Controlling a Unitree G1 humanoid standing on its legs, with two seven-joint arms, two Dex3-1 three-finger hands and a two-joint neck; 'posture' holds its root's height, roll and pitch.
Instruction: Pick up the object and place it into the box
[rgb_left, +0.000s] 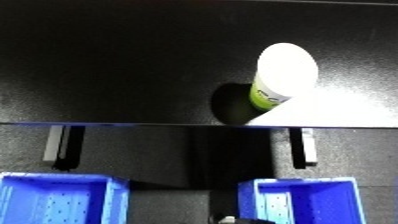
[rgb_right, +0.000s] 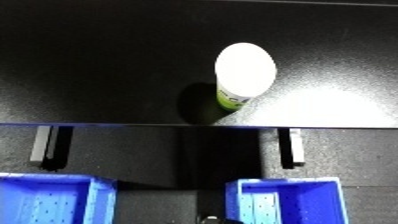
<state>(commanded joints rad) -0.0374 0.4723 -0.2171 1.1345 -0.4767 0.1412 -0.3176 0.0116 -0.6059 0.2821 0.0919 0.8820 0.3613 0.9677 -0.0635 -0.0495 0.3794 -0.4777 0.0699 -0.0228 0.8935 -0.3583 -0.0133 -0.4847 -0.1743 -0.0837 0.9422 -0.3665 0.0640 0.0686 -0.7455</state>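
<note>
We saw a black counter (rgb_left: 124, 60) filling the upper half of both views, its near edge running straight across just below the middle. On it, toward two o'clock from the centre in the left eye view, stood the object: a cylindrical container (rgb_left: 282, 77) with a bright white top and a yellow-green side carrying a white label with dark marks we could not read. It stood close to the counter's near edge, leaning slightly in the view with the top toward twelve o'clock. Strong light washed out its lid and lit a pale patch of counter at four o'clock from it; a dark shadow lay at nine o'clock from its base.

Below the counter's edge we saw two pale upright supports, one at eight o'clock (rgb_left: 55, 145) and one at four o'clock (rgb_left: 306, 147). At the bottom sat two blue bins with perforated walls: the left bin (rgb_left: 58, 197) at seven o'clock and the right bin (rgb_left: 306, 200) at five o'clock, well apart from the container.

Neither hand appeared in either view, so we could not tell how their fingers stood.
</note>
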